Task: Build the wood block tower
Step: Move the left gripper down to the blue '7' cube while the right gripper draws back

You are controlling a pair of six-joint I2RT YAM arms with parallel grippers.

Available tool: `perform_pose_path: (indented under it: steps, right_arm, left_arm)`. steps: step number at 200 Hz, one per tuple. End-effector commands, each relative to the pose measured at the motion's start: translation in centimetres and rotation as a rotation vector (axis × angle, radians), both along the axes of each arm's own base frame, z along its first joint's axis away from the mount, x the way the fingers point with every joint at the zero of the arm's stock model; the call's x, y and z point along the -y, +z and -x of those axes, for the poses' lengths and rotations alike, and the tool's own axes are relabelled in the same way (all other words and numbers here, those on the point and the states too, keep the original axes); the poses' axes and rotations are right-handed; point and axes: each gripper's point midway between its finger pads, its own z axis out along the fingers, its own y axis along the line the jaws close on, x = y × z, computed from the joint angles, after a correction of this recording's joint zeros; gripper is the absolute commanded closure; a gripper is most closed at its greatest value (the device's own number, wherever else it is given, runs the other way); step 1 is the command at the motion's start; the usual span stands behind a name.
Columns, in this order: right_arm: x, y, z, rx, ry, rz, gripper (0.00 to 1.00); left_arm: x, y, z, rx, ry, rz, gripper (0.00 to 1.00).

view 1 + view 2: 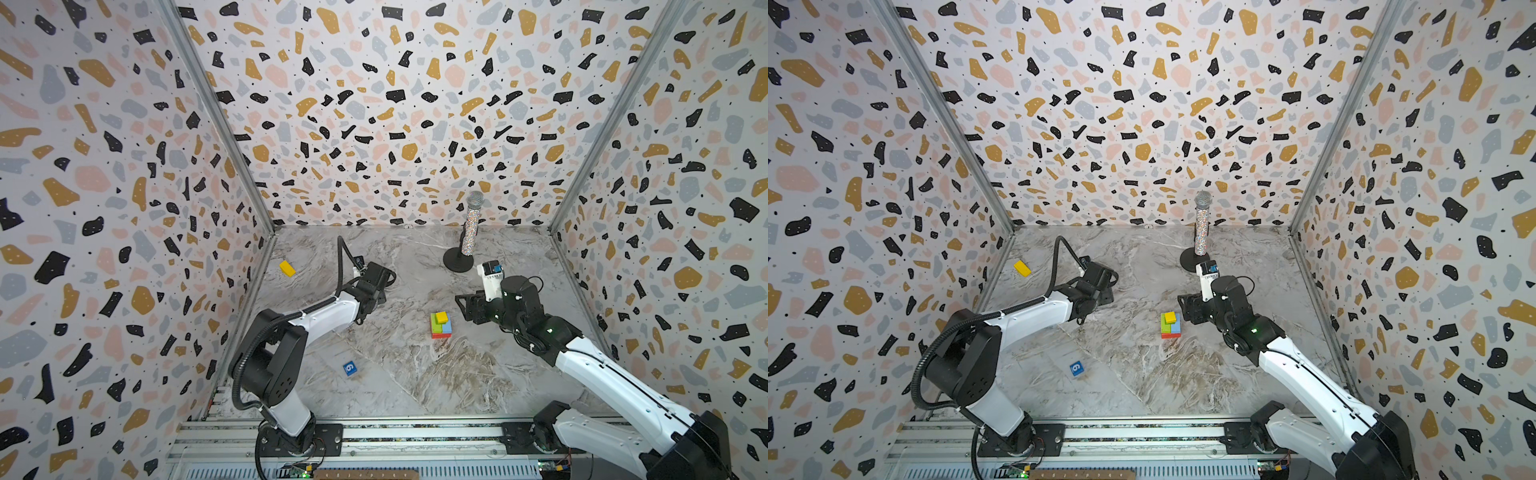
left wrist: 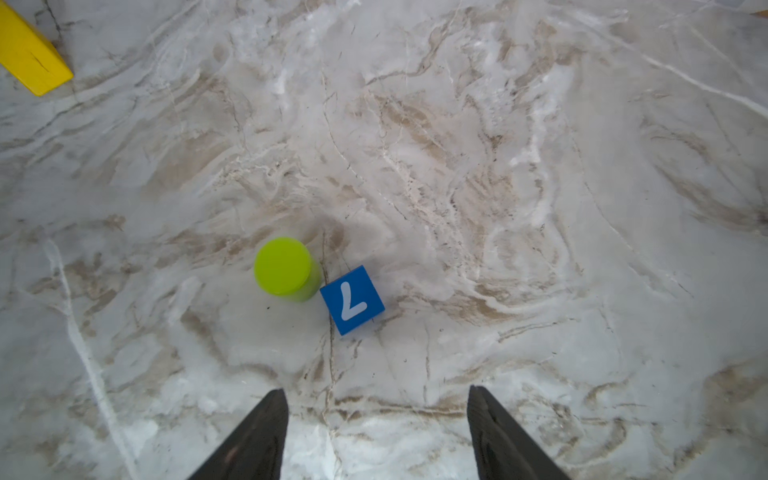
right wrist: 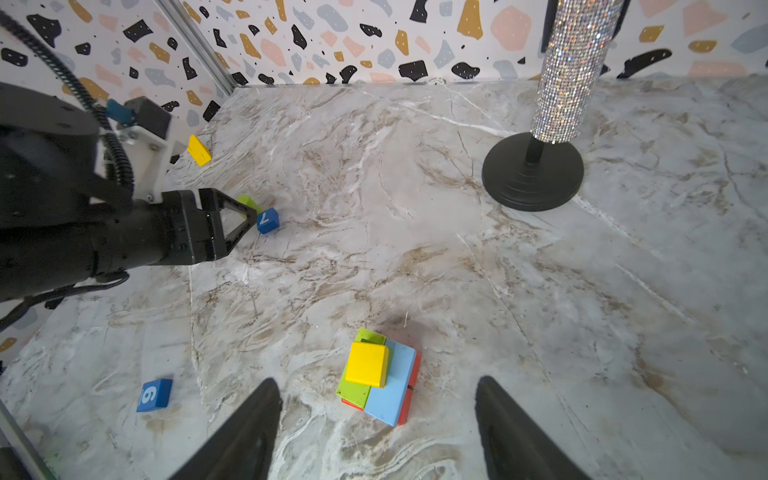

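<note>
Blue cube (image 2: 352, 300) reads 7 (second cube (image 3: 154, 395): 6).

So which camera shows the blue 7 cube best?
The left wrist view: the blue cube is close, its numeral clear. The right wrist view shows it small. In both top views the left arm hides it.

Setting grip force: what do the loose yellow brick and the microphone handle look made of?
Yellow brick: probably painted wood; smooth opaque coat, a dark hairline crack. Microphone handle: crusted in tiny sparkling stones; core hidden.
</note>
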Motion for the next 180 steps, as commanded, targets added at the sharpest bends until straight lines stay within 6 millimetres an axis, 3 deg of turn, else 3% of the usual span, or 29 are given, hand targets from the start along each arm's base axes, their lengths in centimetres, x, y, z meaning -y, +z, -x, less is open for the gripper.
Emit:
perform_pose_path:
  steps: [1,33,84,180]
  right_arm:
    - [-0.5,2.3,0.3,0.067,0.031,-0.078,0.13]
    - [-0.9,2.2,0.9,0.064,0.057,-0.107,0.00]
    - [-1.2,1.8,1.1,0.056,0.076,-0.126,0.01]
    - [-1.3,1.9,1.4,0.060,0.091,-0.140,0.01]
  left_arm:
    - [-0.2,-0.2,-0.9,-0.009,0.040,0.030,0.31]
    - [-1.2,-1.2,-1.5,-0.028,0.079,0.040,0.27]
    - [-2.3,-2.5,-2.4,-0.044,0.119,0.059,0.26]
    - [-1.7,-3.6,-4.4,-0.038,0.140,0.071,0.33]
